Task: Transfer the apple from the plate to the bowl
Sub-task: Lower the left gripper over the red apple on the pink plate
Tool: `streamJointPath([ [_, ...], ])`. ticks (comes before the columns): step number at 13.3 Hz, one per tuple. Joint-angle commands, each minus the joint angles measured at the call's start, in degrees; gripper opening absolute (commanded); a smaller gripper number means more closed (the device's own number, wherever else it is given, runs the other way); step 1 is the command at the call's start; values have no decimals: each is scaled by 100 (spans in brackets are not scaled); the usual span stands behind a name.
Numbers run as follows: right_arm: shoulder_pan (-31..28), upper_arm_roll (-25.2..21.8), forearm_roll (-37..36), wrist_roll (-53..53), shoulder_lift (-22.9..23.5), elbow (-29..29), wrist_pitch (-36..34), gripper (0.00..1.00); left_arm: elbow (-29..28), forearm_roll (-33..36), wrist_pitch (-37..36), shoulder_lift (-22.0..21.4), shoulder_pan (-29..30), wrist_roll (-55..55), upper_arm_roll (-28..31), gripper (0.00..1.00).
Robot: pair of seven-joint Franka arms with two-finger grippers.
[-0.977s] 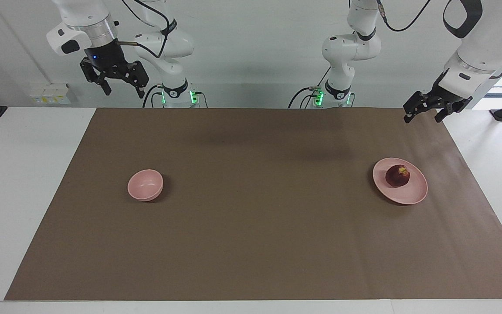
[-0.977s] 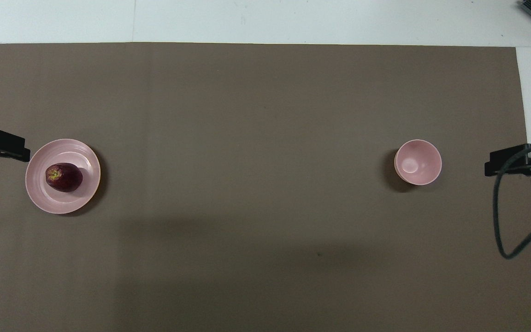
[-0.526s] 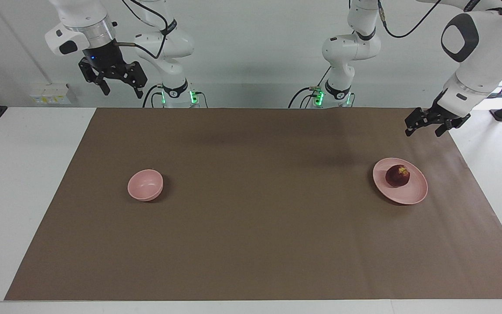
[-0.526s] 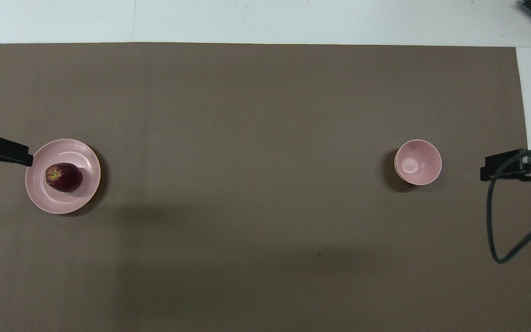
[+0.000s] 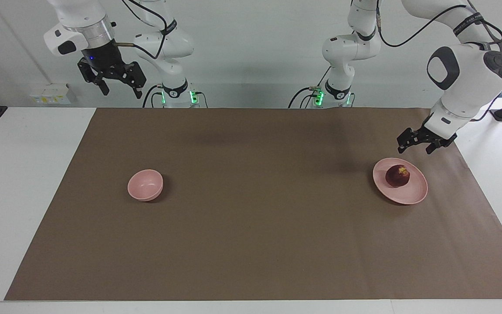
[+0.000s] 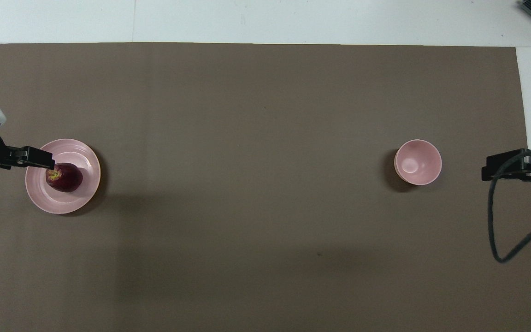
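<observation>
- The apple (image 5: 398,175) lies on the plate (image 5: 413,195), at the right of the facing frame a little below mid-height; in the overhead frame the apple (image 6: 64,177) and plate (image 6: 81,152) sit at the left edge, about halfway down.
- The bowl (image 5: 145,185) stands empty at the left of centre in the facing frame, and at the right of the overhead frame (image 6: 418,162), well apart from the plate, at the right arm's end of the worktop.
- A brown mat (image 5: 251,218) covers most of the white worktop (image 5: 24,174); both dishes rest on it.
- The left tool (image 5: 413,146) hangs in the air at the right of the facing frame, just above the plate's upper edge, fingers spread and holding nothing; it touches neither plate nor apple. In the overhead frame its tip (image 6: 35,157) overlaps the plate's rim beside the apple.
- The right tool (image 5: 119,85) waits high at the upper left of the facing frame, over the mat's end beyond the bowl, fingers apart and empty; it shows at the right edge of the overhead frame (image 6: 507,166).
</observation>
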Motion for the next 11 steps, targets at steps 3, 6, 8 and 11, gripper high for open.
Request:
streamJointPath([
  [3,-54,4,108,7,-130,-171,125,100,-318,-4,749,444,189,247,-17,100],
  [6,-55,4,108,7,-130,-171,125,100,-582,-4,1216,541,190,326,-17,100],
  [8,-55,4,108,7,-130,-171,116,100,-600,-4,1261,690,207,335,-17,100],
  [11,-55,-5,108,-1,-130,-171,125,100,-810,-4,1506,717,207,343,-17,100],
])
